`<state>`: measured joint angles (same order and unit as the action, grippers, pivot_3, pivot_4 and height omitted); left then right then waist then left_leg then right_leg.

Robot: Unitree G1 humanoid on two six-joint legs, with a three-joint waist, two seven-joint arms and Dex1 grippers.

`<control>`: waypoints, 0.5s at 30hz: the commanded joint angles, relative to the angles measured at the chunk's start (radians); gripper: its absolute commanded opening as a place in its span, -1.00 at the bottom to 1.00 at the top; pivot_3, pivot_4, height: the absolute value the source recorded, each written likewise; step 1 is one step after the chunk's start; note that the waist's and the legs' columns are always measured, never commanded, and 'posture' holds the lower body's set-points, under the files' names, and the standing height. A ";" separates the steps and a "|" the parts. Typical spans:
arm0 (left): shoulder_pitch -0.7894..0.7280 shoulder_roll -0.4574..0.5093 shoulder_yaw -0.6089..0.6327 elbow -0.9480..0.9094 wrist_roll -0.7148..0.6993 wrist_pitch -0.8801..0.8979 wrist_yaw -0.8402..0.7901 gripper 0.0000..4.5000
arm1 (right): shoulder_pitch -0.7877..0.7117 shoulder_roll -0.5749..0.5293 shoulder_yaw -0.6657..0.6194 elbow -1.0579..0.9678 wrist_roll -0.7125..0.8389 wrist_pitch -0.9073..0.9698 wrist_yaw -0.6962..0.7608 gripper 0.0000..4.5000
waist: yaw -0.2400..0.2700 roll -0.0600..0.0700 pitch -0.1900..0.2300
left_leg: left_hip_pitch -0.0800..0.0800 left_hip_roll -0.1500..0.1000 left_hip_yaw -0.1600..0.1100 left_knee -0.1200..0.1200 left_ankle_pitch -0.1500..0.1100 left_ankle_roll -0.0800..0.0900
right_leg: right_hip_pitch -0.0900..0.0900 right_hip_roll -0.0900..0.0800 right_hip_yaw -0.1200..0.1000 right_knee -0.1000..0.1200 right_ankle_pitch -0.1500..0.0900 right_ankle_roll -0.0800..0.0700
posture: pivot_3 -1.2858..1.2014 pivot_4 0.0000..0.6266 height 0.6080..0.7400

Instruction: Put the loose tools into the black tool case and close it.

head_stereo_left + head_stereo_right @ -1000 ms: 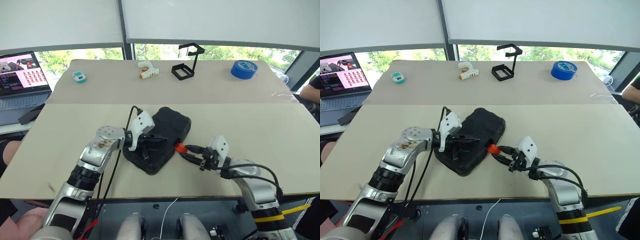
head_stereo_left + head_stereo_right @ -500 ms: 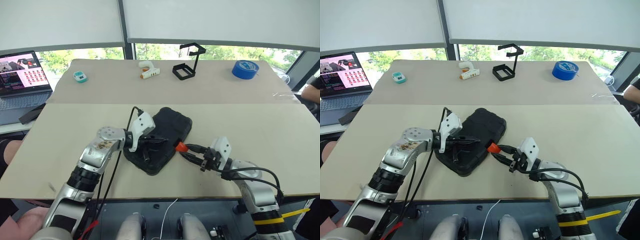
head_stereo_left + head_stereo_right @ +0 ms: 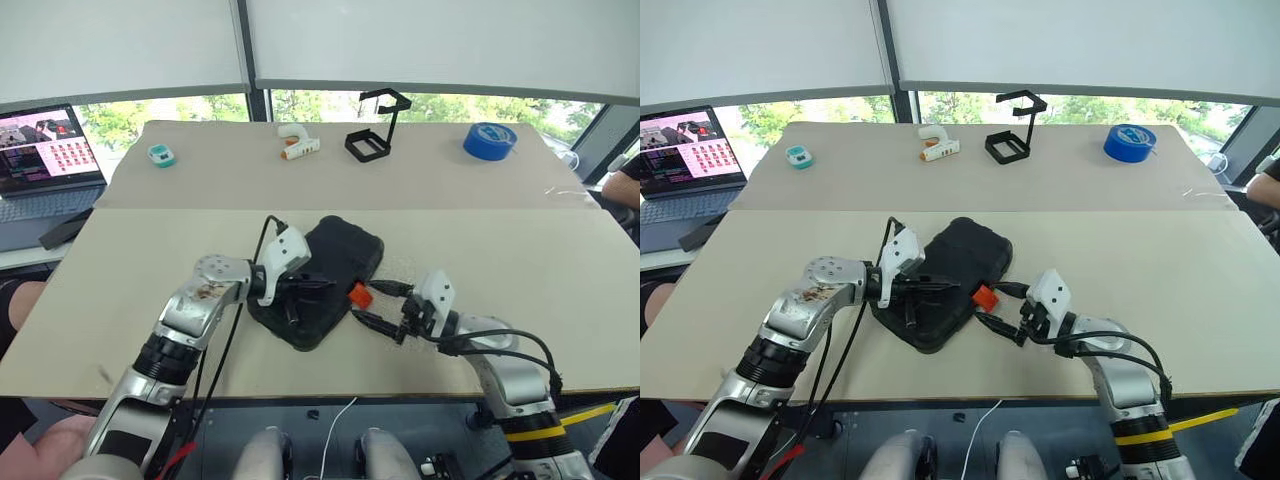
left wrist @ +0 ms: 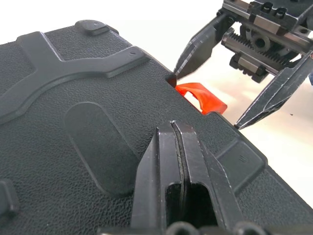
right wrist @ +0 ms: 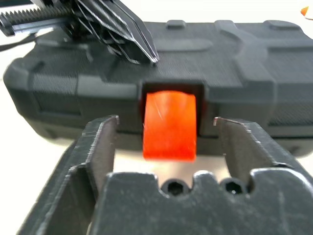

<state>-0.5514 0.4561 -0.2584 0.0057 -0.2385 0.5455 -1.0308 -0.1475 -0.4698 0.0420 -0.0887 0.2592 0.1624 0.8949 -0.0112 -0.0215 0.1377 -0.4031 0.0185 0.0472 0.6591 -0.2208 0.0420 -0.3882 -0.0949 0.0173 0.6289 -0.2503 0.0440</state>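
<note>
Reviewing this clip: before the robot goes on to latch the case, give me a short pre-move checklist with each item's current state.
1. Lid of the black tool case down on its base: ok, shell looks shut.
2. Left gripper shut and resting on the lid to steady it: ok.
3. Right gripper open with the orange latch between its fingers: ok, a gap shows on each side.
4. Latch snapped flat against the case: not ok, it sticks out from its recess.
5. Loose tools left on the table: ok, none seen near the case.
6. Tools seated in their slots inside: cannot tell, case is closed.
</note>
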 commanded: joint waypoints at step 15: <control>0.072 0.020 -0.089 0.070 0.034 0.085 -0.008 -1.00 | -0.058 -0.015 0.024 -0.011 0.005 -0.036 0.029 -0.97 | -0.001 0.000 -0.001 | 0.000 0.000 0.000 0.000 0.000 0.000 | 0.000 0.001 0.000 0.000 0.000 -0.001 | 0.03 -0.52 1.00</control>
<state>-0.5490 0.4613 -0.2587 0.0032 -0.2399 0.5458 -1.0305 -0.1913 -0.4921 0.0587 -0.0889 0.2659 0.1557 0.9289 -0.0123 -0.0214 0.1368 -0.4028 0.0187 0.0472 0.6587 -0.2209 0.0422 -0.3882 -0.0943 0.0172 0.6288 -0.2508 0.0433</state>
